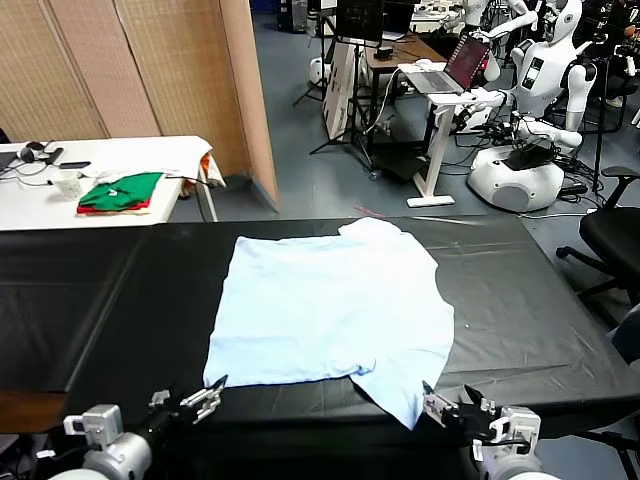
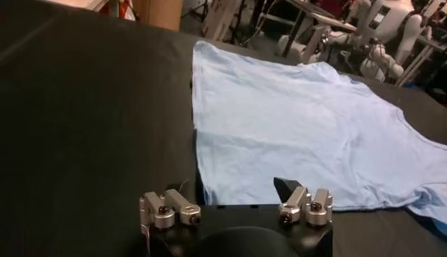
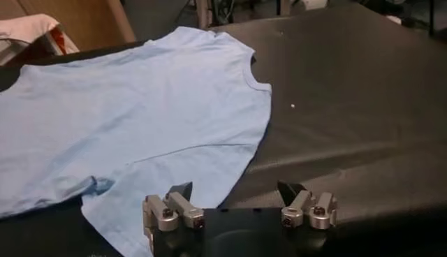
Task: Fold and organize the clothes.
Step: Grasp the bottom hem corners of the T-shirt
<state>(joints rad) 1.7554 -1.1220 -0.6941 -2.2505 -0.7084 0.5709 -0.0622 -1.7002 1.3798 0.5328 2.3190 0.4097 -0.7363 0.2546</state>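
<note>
1. a pale light-blue t-shirt (image 1: 335, 305) of soft, thin cotton is seen spread flat and unfolded on the black worktop (image 1: 110, 300), roughly at its middle, with shallow wrinkles across the cloth.
2. the shirt's plain side is shown upward; the rounded neckline is turned toward the right of the worktop, with one short sleeve pointed to the far edge and the other to the near edge.
3. the worktop is covered with a smooth, matte black sheet, and a few faint creases are visible in it.
4. the left gripper (image 1: 205, 400) is held low at the near edge, just beside the shirt's hem corner; its dark-tipped metal fingers are spread wide apart and nothing is held between them.
5. the right gripper (image 1: 450, 408) is held low at the near edge, just beside the near sleeve; its fingers are likewise spread wide, with nothing grasped.
6. folded green and red garments (image 1: 120, 192) are stacked on a white table (image 1: 140, 150) behind the worktop, well apart from the shirt.
</note>
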